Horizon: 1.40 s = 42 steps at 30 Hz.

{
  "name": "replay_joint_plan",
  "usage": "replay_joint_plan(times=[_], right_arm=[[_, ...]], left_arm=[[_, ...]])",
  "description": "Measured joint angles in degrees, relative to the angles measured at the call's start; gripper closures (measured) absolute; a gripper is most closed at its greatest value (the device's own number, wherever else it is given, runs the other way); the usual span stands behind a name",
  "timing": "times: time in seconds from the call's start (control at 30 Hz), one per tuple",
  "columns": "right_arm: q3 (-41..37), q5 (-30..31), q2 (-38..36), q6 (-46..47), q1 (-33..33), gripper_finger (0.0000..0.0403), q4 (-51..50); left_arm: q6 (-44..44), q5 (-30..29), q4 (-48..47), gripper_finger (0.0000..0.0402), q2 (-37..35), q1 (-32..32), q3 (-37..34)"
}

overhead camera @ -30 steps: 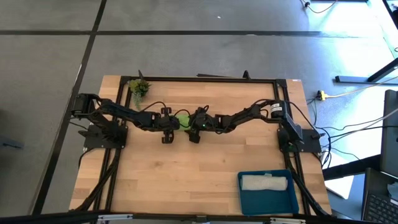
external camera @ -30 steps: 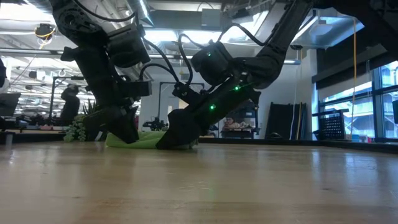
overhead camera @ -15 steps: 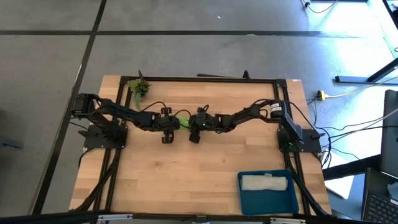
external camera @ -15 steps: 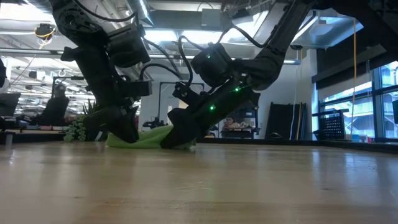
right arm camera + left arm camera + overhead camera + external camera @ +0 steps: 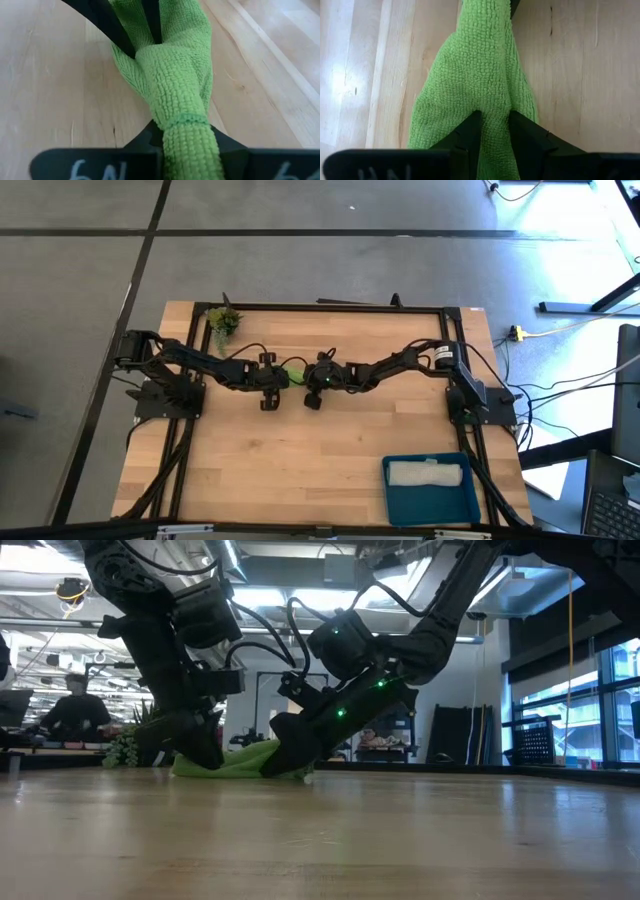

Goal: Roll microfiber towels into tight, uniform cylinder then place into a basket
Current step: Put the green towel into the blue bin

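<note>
Lime towel (image 5: 294, 373) lies bunched mid-table between my two grippers, while the pale towel (image 5: 426, 473) already sits in the basket (image 5: 432, 503). Level with the table, both arms hold it bunched. My left gripper (image 5: 493, 131) pinches one end; my right gripper (image 5: 186, 134) clamps the rolled end to keep it tight.

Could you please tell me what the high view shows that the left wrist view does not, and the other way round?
Only the high view shows the blue basket near the table's front right corner with the pale towel lying in it, the small plant at the back left, and both arms meeting mid-table. Only the left wrist view shows the left gripper clamped on the green towel, and the cloth's looped weave. Both show the green towel on the wooden table.
</note>
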Motion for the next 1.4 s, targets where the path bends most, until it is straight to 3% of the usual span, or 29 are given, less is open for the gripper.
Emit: replay_joint_plan(times=[0.63,1.07,1.4], right_arm=[[-0.04,-0.28,0.0,-0.09,-0.04,0.0367,0.02],[-0.07,-1.88,-0.02,1.45,-0.42,0.0367,-0.02],[0.0,-4.21,-0.07,1.64,-1.49,0.0367,-1.09]], left_arm=[[-4.22,0.05,0.27,0.0308,0.02,-0.08,0.0],[-3.23,-1.29,0.04,0.0273,-0.28,-0.26,-0.02],[-6.95,-1.24,-13.49,0.0274,-8.13,-3.87,6.1]])
